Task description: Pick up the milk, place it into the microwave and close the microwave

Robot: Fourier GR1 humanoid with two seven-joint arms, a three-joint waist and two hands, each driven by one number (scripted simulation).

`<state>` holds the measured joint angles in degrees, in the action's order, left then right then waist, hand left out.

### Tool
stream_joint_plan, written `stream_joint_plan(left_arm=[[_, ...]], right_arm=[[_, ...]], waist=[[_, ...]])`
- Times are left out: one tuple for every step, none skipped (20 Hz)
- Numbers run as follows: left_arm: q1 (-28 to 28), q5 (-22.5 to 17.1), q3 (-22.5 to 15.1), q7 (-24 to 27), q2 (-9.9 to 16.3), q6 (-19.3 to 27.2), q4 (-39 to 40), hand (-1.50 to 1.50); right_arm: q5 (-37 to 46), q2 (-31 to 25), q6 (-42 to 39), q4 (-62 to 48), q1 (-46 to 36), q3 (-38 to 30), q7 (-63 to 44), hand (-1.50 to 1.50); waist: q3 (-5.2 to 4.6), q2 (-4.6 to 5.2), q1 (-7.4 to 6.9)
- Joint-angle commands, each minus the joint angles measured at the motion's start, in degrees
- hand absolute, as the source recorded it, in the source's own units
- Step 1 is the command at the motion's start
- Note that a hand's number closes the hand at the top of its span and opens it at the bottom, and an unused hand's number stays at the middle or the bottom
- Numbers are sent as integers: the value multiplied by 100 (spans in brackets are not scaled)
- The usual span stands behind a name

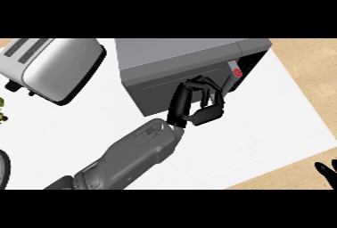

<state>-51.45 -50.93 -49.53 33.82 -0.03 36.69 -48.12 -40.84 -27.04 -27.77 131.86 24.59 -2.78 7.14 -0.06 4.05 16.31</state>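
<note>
The grey microwave (187, 53) stands at the top centre, its dark door face (158, 89) turned toward me and looking shut. Its control strip with a red button (237, 73) is at the right end of the front. My left hand (191, 104) reaches in from the lower left and lies against the door near that strip, fingers bent and curled and holding nothing. My right hand (327, 171) rests at the lower right edge with fingers up. No milk shows anywhere in view.
A silver toaster (49, 67) sits at the upper left beside the microwave. A small green object (3, 110) and a dark round rim (4, 169) show at the left edge. A white mat (263, 133) covers the wooden counter (316, 67).
</note>
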Motion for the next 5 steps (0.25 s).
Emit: stream_joint_plan(left_arm=[[-321, -140, 299, -19, 3, -100, 687, 150], [-411, -215, 329, -77, 3, -10, 619, 150], [-440, -233, 335, -115, 3, -13, 672, 150], [-360, -237, 287, -20, 3, -16, 666, 150], [-394, -266, 294, -7, 3, 13, 648, 150]], right_arm=[[-105, -29, 40, 90, -49, 10, -56, -150], [-103, -48, 13, 102, -56, 42, -68, -150], [-148, -47, -19, 86, -20, 58, -58, -150], [-110, -55, -39, 63, -68, 38, -33, -150], [-121, -62, -55, 17, -69, 69, -46, -150]], waist=[[-11, 135, 5], [-7, 126, 83], [3, 114, 100], [3, 134, 98], [6, 136, 91]])
